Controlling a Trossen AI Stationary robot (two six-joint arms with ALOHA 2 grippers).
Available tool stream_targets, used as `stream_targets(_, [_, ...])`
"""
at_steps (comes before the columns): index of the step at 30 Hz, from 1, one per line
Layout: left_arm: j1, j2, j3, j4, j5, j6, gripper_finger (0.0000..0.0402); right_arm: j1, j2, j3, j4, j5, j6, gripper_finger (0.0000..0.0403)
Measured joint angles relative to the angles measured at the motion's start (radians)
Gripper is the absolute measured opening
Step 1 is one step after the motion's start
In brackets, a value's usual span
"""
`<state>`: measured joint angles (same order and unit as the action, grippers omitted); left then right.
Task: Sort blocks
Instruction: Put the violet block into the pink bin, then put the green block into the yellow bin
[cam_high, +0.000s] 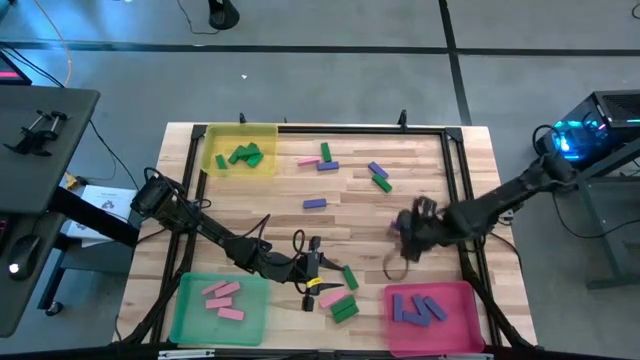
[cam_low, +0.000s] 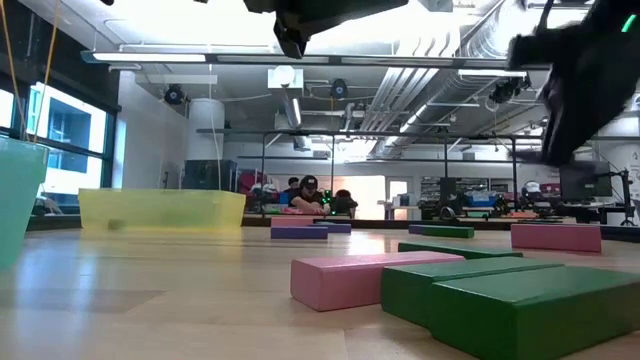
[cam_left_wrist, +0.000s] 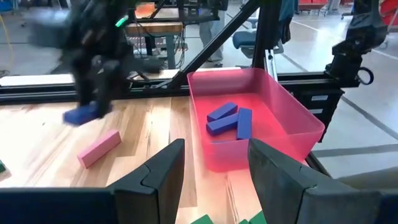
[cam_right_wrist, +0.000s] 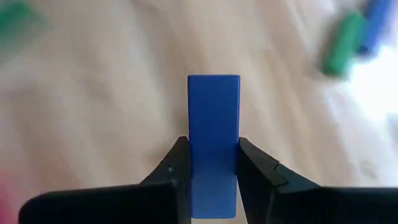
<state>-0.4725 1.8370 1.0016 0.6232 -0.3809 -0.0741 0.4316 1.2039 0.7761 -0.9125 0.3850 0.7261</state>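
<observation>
My right gripper (cam_right_wrist: 213, 163) is shut on a blue block (cam_right_wrist: 213, 112); in the high view it hangs over the table's right middle (cam_high: 410, 238), and the left wrist view shows it blurred (cam_left_wrist: 93, 93) with the block (cam_left_wrist: 81, 115). My left gripper (cam_left_wrist: 214, 171) is open above the near middle (cam_high: 314, 266), near a green block (cam_high: 350, 277), and holds nothing. Loose pink, green and purple blocks lie flat on the wood, such as a pink one (cam_left_wrist: 99, 148). Blue blocks (cam_left_wrist: 227, 119) lie in the pink tray (cam_high: 462, 300). My right gripper pinches the blue block between its two fingers (cam_right_wrist: 252, 162), on its long side faces near one end (cam_right_wrist: 213, 140). The fingers lie along the block, and its other end (cam_right_wrist: 213, 84) sticks out past the fingertips. The gripper comes from above, and the block shows clear of the wood.
The yellow tray (cam_high: 268, 160) with green blocks sits at the far left, and the green tray (cam_high: 185, 300) with pink blocks at the near left. A black frame rail (cam_high: 455, 170) borders the table. Green and pink blocks (cam_low: 480, 285) lie at the near edge.
</observation>
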Motion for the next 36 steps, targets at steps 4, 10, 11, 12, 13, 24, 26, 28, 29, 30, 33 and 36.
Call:
stream_targets(4, [0.000, 0.000, 0.000, -0.004, 0.000, -0.003, 0.0163, 0.204, -0.003, 0.062, 0.016, 0.014, 0.125, 0.0062])
stream_targets(10, [0.000, 0.000, 0.000, -0.003, 0.000, -0.003, 0.0163, 0.465, 0.032, 0.108, 0.149, 0.044, 0.301, 0.0062])
stream_targets(11, [0.000, 0.000, 0.000, -0.002, 0.000, -0.003, 0.0163, 0.496, 0.044, 0.109, 0.167, 0.043, 0.333, 0.0062])
stream_targets(12, [0.000, 0.000, 0.000, -0.002, 0.000, -0.003, 0.0163, 0.525, 0.059, 0.109, 0.180, 0.036, 0.367, 0.0062])
stream_targets(13, [0.000, 0.000, 0.000, -0.002, 0.000, -0.003, 0.0163, 0.548, 0.079, 0.109, 0.188, 0.022, 0.400, 0.0062])
stream_targets(24, [0.000, 0.000, 0.000, -0.002, 0.000, -0.003, 0.0163, 0.629, 0.331, 0.109, 0.244, -0.341, 0.602, 0.0099])
stream_targets(26, [0.000, 0.000, 0.000, -0.002, 0.000, -0.002, 0.0163, 0.629, 0.357, 0.109, 0.245, -0.379, 0.607, 0.0123])
stream_targets(28, [0.000, 0.000, 0.000, 0.000, 0.000, -0.002, 0.0163, 0.625, 0.370, 0.109, 0.243, -0.408, 0.620, 0.0140])
stream_targets(29, [0.000, 0.000, 0.000, 0.001, 0.000, -0.002, 0.0163, 0.617, 0.371, 0.109, 0.242, -0.432, 0.613, 0.0147])
stream_targets(30, [0.000, 0.000, 0.000, 0.003, 0.000, -0.002, 0.0163, 0.608, 0.367, 0.109, 0.239, -0.453, 0.600, 0.0151])
stream_targets(33, [0.000, 0.000, 0.000, 0.004, 0.000, -0.002, 0.0163, 0.588, 0.339, 0.117, 0.223, -0.457, 0.600, 0.0156])
stream_targets(36, [0.000, 0.000, 0.000, 0.004, 0.000, -0.003, 0.0163, 0.577, 0.302, 0.159, 0.164, -0.432, 0.593, 0.0158])
